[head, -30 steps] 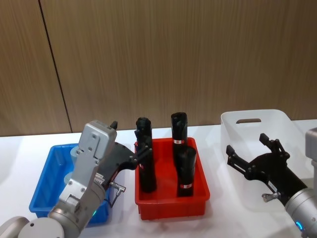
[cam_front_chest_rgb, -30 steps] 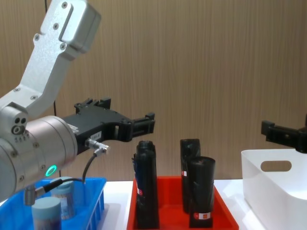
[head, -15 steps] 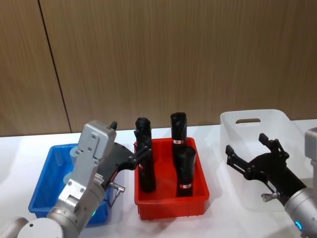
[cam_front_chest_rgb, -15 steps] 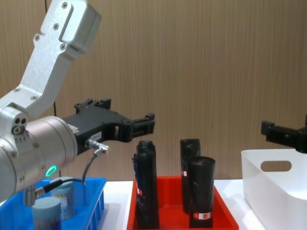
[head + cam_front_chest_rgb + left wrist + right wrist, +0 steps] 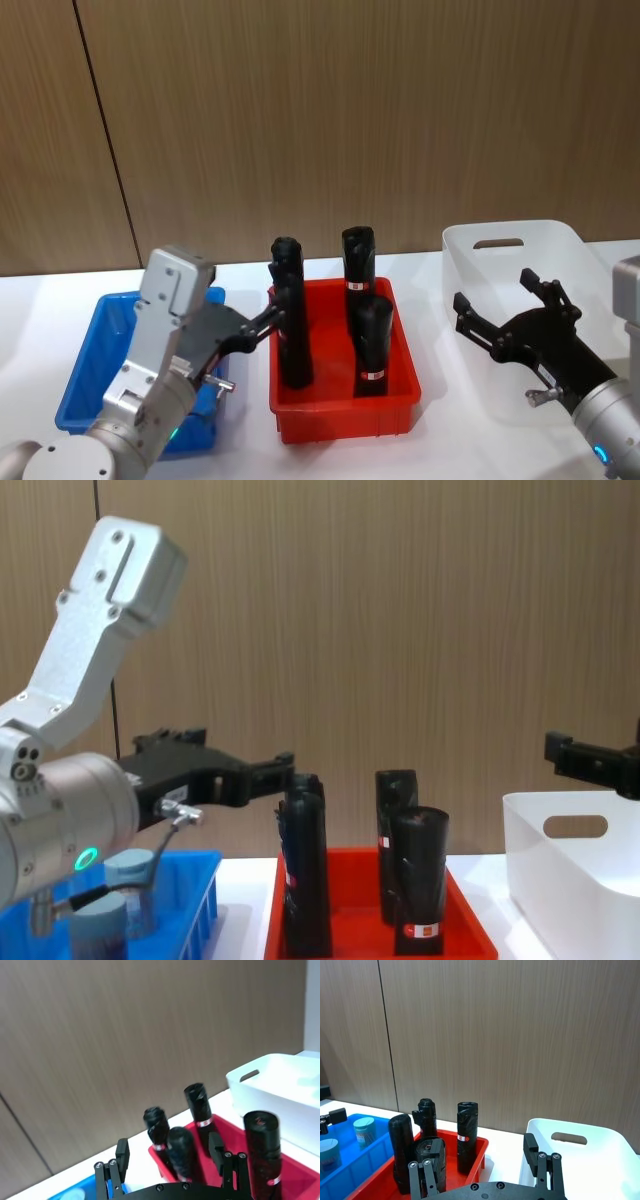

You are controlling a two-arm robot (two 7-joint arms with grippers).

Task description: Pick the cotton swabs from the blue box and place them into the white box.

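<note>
Hovering above the three o'clock side of the blue box point(image 5: 88, 362), the left gripper point(image 5: 169, 1146) hangs nearest the robot, its fingers spread wide with nothing between them and its tips close to the leftmost black rolls point(image 5: 371, 342). Over on the right, the right gripper point(image 5: 495, 292) floats by the nine o'clock wall of the white box point(image 5: 502, 232), higher than the rim, its fingers likewise splayed and holding nothing. Under the left arm two cotton swabs point(image 5: 364, 1130) stand upright inside the blue box, lids up, one nearer and one farther back; whether they touch cannot be told. At three o'clock from the blue box sits the red tray point(image 5: 343, 420) with four black rolls standing in it. At three o'clock from the tray, just beside it, is the white box, its oval handle cutout in the far wall. All three rest on a white table point(image 5: 40, 300) – behind it rises a wood-panelled wall point(image 5: 360, 110)
</note>
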